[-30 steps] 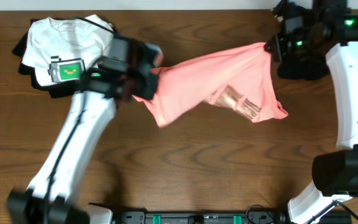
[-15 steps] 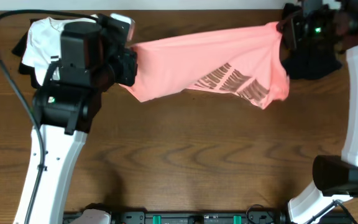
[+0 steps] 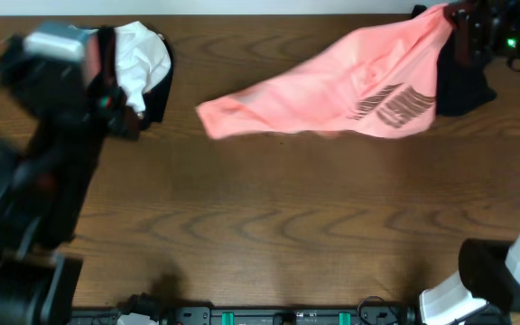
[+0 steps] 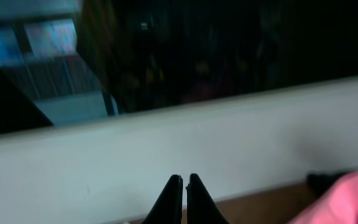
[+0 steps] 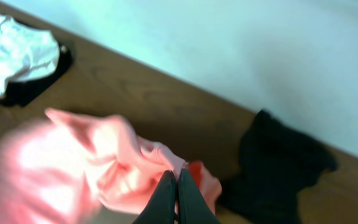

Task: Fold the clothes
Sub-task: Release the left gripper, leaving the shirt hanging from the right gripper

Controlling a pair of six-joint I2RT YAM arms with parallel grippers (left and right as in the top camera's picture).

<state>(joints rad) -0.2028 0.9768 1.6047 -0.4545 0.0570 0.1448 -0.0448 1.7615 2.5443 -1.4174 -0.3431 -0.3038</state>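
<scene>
Overhead view: your right gripper sits at the far right corner of the table, clamped on one end of the salmon-pink T-shirt. From the jaws the shirt stretches away to the gripper's left. Its dark striped print faces up on the part nearer the gripper. You cannot tell from this view whether the shirt's far end touches the wood. A black garment lies just beside the gripper, on the near side of it.

Right wrist view: the fingertips are pressed together with a fold of pink cloth pinched between them. The rest of the shirt bunches to the left of the fingers, and the black garment lies to their right.

Left wrist view: your left gripper is closed, fingertip against fingertip, with nothing held. It points at a white wall. A corner of the pink shirt shows low to its right, apart from the fingers.

Overhead, the left arm is blurred. A white T-shirt rests on a dark shirt just beside it.
</scene>
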